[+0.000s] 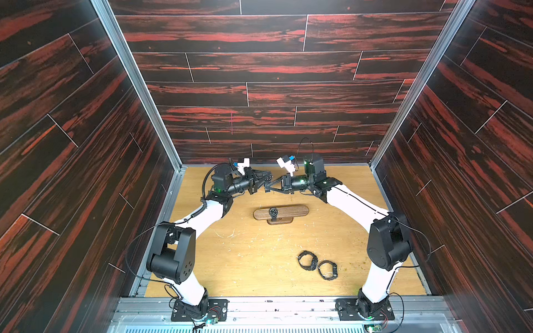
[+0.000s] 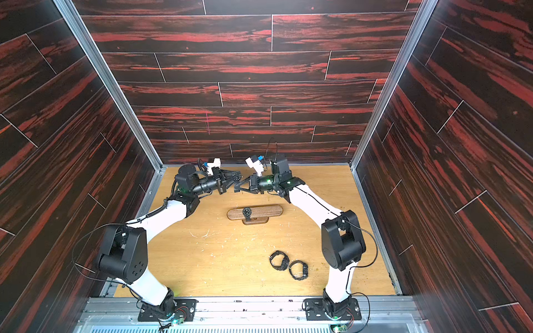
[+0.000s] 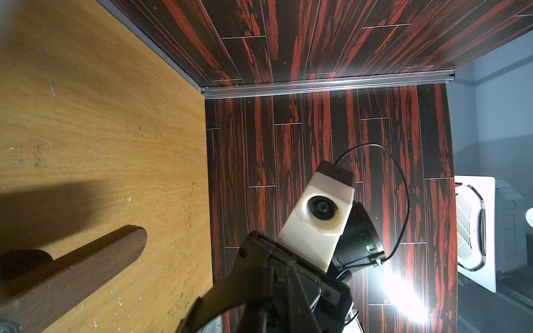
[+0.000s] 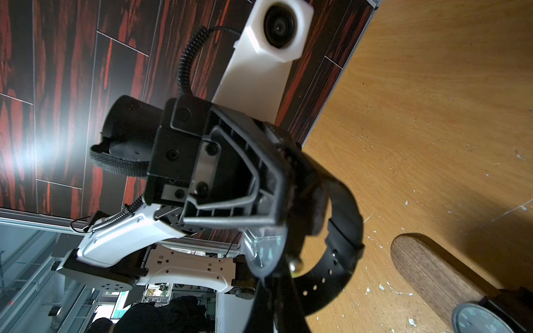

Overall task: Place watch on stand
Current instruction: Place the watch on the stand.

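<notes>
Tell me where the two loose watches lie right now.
In both top views the two loose watches lie side by side on the table, nearer the right arm's base, well in front of the stand.

Three walls [image 1: 259, 72] clad in dark planks streaked red, joined by aluminium corner posts [image 1: 135, 83]. Scratched, light wooden floor [image 1: 253, 259]. Metal rail [image 1: 277, 305] along the near edge. Bright glare on one panel [image 3: 403, 294]; beyond, possibly a ceiling vent [image 3: 473, 230].
</notes>
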Tool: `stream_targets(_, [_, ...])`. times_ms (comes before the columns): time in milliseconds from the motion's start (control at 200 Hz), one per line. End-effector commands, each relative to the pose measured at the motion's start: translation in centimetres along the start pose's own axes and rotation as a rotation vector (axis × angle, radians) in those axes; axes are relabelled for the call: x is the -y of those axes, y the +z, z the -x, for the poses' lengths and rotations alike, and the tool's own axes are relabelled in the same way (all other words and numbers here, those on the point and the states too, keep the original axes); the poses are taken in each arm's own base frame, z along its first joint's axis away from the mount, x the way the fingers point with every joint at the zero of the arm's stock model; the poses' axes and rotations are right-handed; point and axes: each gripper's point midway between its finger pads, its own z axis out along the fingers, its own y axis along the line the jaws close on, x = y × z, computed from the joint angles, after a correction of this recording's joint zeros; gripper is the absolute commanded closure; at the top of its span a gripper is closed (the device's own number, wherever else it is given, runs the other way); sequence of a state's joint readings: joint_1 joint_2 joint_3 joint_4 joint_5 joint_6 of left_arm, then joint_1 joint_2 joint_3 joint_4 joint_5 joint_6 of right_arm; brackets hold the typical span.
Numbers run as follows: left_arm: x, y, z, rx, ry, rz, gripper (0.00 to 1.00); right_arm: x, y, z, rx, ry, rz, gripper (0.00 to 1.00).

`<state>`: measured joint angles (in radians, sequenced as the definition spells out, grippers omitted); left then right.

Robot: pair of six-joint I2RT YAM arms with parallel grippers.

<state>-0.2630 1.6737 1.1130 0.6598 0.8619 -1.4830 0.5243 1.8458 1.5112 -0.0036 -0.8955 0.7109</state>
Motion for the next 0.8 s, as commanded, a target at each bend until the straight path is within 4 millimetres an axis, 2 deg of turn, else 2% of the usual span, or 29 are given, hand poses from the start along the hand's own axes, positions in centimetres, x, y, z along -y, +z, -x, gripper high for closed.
stream_targets(0, [3.5, -1.4, 0.1, 0.017, 0.114, -0.059, 0.95, 0.8, -0.1, -1.7, -0.036, 0.043, -0.033, 0.76])
stream_targets(115, [1.7, -2.8, -0.2, 0.03, 0.099, -0.012, 0.97, 0.8, -0.6, -2.9, -0.056, 0.054, -0.051, 0.65])
stream_targets(266, [-1.7, -5.3, -1.0, 0.056, 0.072, 0.076, 0.97, 1.4, -2.1, -4.9, -0.071, 0.072, -0.122, 0.63])
stream_targets(371, [-4.0, -6.5, -2.1, 0.049, 0.059, 0.143, 1.0, 2.5, -4.5, -5.4, -0.029, 0.103, -0.187, 0.63])
stream_targets(661, [-11.4, -9.4, -5.5, 0.022, -0.025, 0.296, 1.0, 10.2, -14.0, -5.8, 0.152, 0.266, -0.569, 0.63])
stream_targets(797, [-13.4, -9.6, -5.9, 0.026, -0.048, 0.307, 1.0, 11.9, -16.1, -5.9, 0.175, 0.297, -0.658, 0.63])
